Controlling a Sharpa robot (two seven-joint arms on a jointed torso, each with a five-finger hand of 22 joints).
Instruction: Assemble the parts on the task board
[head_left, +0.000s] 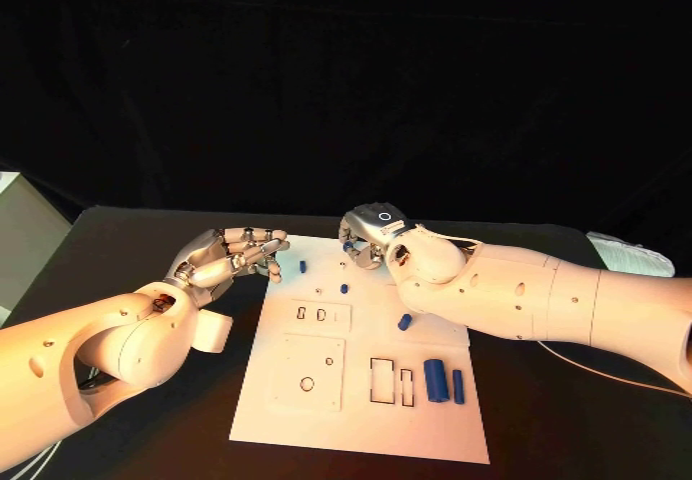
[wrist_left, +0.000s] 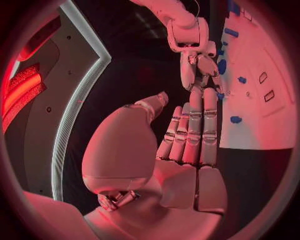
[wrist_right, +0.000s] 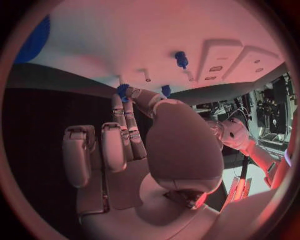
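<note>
Overhead, the right hand (head_left: 378, 235) hovered at the far edge of the white task board (head_left: 346, 420), fingertips pinching a small blue gear (wrist_right: 123, 91), its shape hard to make out. Opposite, the left hand (head_left: 231, 255) reached toward the board's far left corner with fingers extended, holding nothing. Loose blue parts (head_left: 434, 380) lay on the board.

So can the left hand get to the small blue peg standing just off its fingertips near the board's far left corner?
Probably yes. The left hand is open beside the blue peg, nothing lies between them, and the right hand works further along the board.
</note>
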